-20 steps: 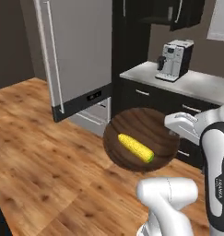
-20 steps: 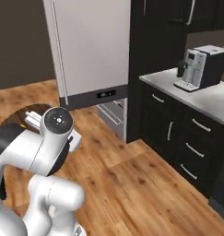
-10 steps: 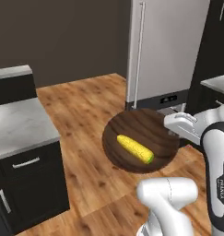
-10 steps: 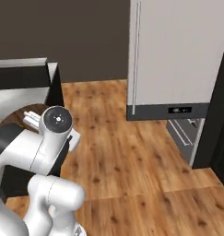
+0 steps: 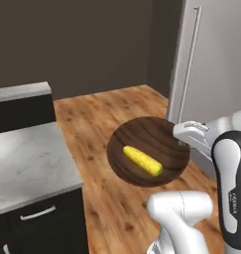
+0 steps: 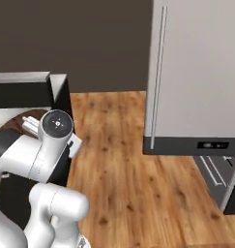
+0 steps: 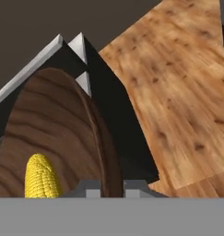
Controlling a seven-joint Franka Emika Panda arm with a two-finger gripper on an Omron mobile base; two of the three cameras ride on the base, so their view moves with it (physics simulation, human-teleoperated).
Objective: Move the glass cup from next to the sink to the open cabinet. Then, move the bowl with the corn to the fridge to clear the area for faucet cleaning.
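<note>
My gripper (image 5: 180, 139) is shut on the right rim of the dark-brown wooden bowl (image 5: 148, 151) and holds it level in the air above the wooden floor. The yellow corn (image 5: 142, 159) lies inside the bowl, near its middle. In the hand view the bowl (image 7: 53, 124) rises from between the two fingertips of the gripper (image 7: 112, 189), with the corn (image 7: 39, 177) at the lower left. The fridge (image 5: 211, 74), with its grey steel front and long vertical handle, stands just right of the bowl; it also shows as the fridge (image 6: 196, 72). The glass cup, sink, cabinet and faucet are out of view.
A grey counter (image 5: 28, 168) on black cabinets stands at the left, close to the bowl, and shows again as the counter (image 6: 22, 77). Wooden floor (image 6: 124, 160) stretches between counter and fridge. Pale drawers (image 6: 216, 170) show at the lower right.
The whole picture has swung as the base turned: the coffee machine counter has gone, the fridge has slid right, and a grey counter has come in at the left. The bowl stays gripped.
</note>
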